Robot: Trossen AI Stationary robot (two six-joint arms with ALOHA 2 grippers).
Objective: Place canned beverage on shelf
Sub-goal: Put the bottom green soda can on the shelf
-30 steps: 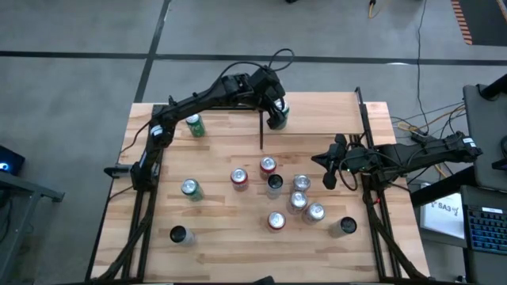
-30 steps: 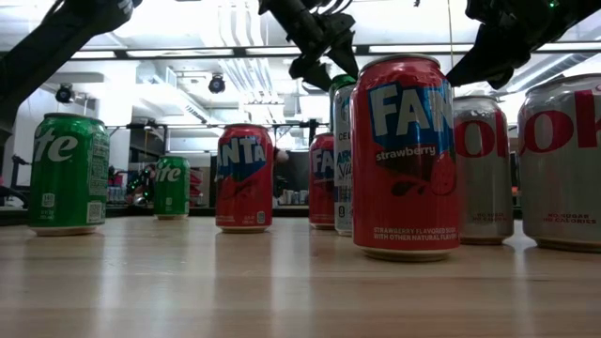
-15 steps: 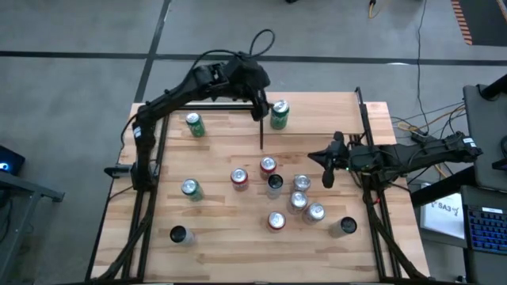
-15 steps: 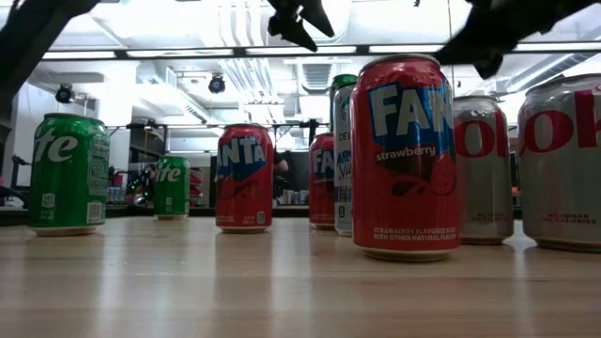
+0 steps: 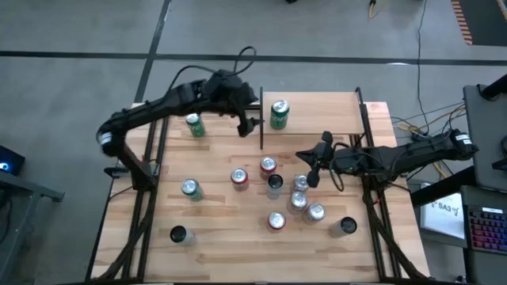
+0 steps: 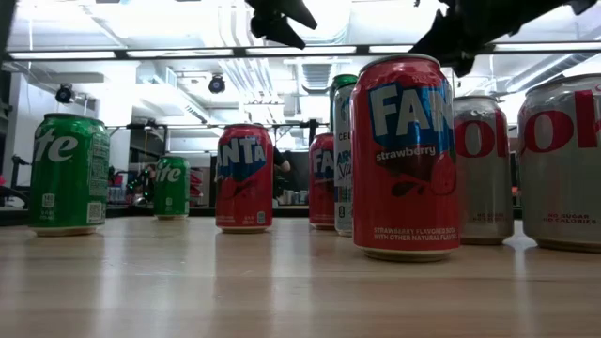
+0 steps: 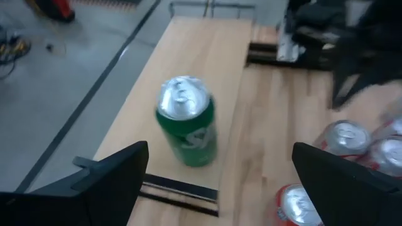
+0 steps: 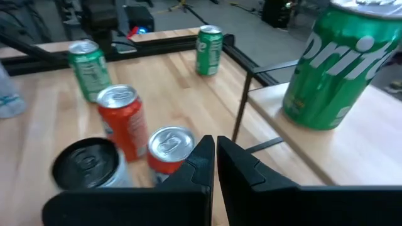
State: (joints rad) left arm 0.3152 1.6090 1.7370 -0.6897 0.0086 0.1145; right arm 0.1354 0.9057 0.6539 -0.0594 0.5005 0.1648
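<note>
A green Sprite can stands upright on its base on the shelf, a light wood board at the table's far right with thin black posts. My left gripper hangs open above the table, just left of the shelf's edge and clear of the can. In the left wrist view the can stands ahead between the wide-apart fingers, untouched. My right gripper is shut and hovers right of the middle cluster of cans. Its wrist view shows the same can on the shelf.
Several cans stand on the striped tabletop: green ones, red ones, and silver and black ones around. A black shelf post rises between my left gripper and the can.
My left gripper, open all along, has drawn back from around the green can toward the table's left edge and risen a little. The can stays upright on the shelf. My right gripper, still shut, has crept toward the table's left, nearer the middle cans.
</note>
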